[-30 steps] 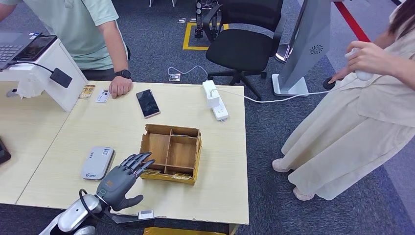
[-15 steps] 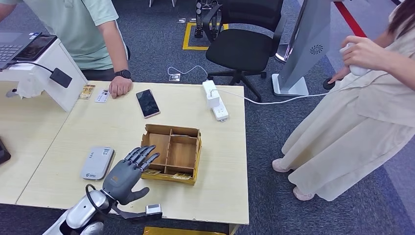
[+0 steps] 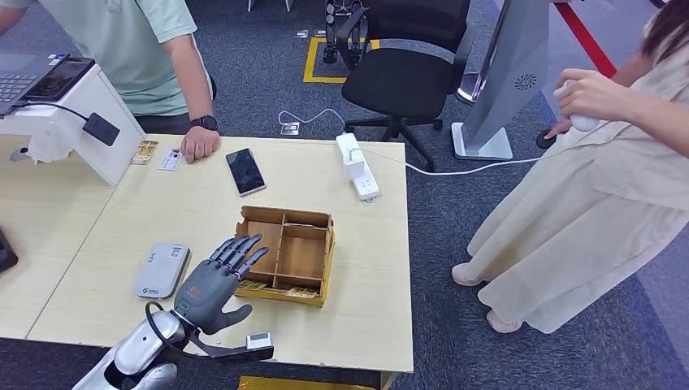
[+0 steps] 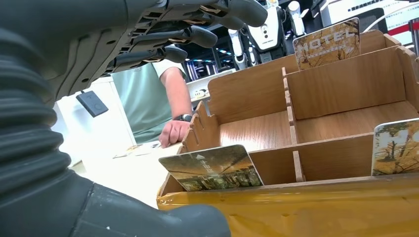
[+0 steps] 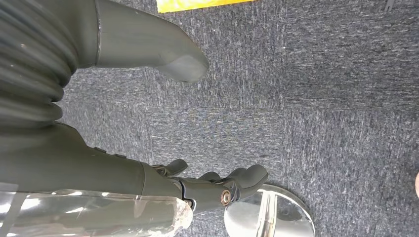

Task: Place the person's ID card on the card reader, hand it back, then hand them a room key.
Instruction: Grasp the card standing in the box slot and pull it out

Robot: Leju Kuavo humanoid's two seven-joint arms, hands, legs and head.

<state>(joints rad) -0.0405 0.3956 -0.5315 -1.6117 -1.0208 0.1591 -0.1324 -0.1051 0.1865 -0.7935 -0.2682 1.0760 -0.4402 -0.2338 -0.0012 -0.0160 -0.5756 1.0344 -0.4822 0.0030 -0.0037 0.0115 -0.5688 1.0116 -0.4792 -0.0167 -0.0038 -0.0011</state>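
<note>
Left hand (image 3: 213, 284) has crept forward and up over the last second, fingers spread, holding nothing, tips now at the near left corner of the wooden box (image 3: 286, 253). Key cards (image 4: 211, 167) stand in the box's front slots, just beside the fingers. ID card (image 3: 170, 158) lies at the far side of the table (image 3: 370, 268) by the person's hand (image 3: 199, 145); card reader (image 3: 162, 269) sits untouched. Likely reaching for a room key. Right hand (image 5: 197, 185) hangs over carpet, fingers open, empty
</note>
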